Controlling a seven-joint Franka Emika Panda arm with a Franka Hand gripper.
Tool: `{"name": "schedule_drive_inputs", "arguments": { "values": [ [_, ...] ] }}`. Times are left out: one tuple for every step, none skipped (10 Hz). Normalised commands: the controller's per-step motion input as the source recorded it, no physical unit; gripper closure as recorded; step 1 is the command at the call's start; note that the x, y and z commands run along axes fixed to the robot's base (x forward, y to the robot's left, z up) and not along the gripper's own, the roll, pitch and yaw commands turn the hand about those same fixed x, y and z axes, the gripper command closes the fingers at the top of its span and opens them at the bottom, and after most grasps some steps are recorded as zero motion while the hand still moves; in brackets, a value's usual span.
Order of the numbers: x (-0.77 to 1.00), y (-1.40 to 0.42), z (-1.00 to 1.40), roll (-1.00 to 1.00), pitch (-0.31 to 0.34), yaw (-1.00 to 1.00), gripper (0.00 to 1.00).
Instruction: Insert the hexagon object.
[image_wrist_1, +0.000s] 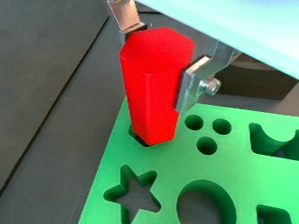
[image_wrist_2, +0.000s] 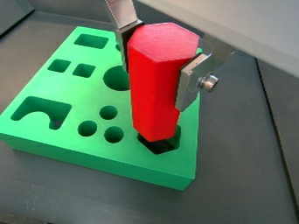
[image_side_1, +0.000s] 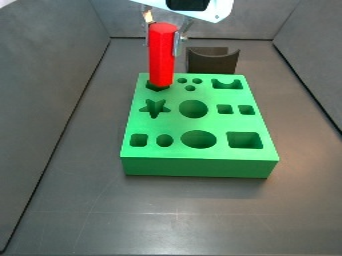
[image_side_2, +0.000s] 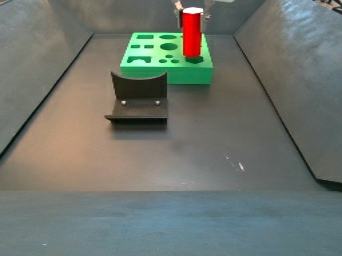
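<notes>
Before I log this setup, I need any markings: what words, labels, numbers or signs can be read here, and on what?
None can be read in any view.
Bright red hexagonal peg, held upright by the gripper just above a corner hole: no markings.
Green block with shaped holes: plain.
Dark grey curved piece: plain.

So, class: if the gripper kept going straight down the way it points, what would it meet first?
The gripper holds the red peg upright, its lower end just above a corner hole of the green block. Going straight down, the fingers would probably meet the block's top face first, beside that hole.
</notes>
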Motion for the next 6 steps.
{"name": "schedule_drive_inputs", "arguments": {
  "values": [
    [-0.23, 0.22, -0.32, 0.0, -0.116, 0.0, 1.0],
    [0.0, 0.03, -0.47, 0.0, -0.13, 0.0, 1.0],
    [-0.05, 0.0, -0.68, 0.02, -0.201, 0.0, 1.0],
    [-0.02, -0.04, -0.74, 0.0, -0.243, 0.0, 1.0],
    [0.0, -0.16, -0.75, 0.0, -0.25, 0.0, 1.0],
    [0.0, -0.14, -0.73, 0.01, -0.261, 0.0, 1.0]
  ]
}}
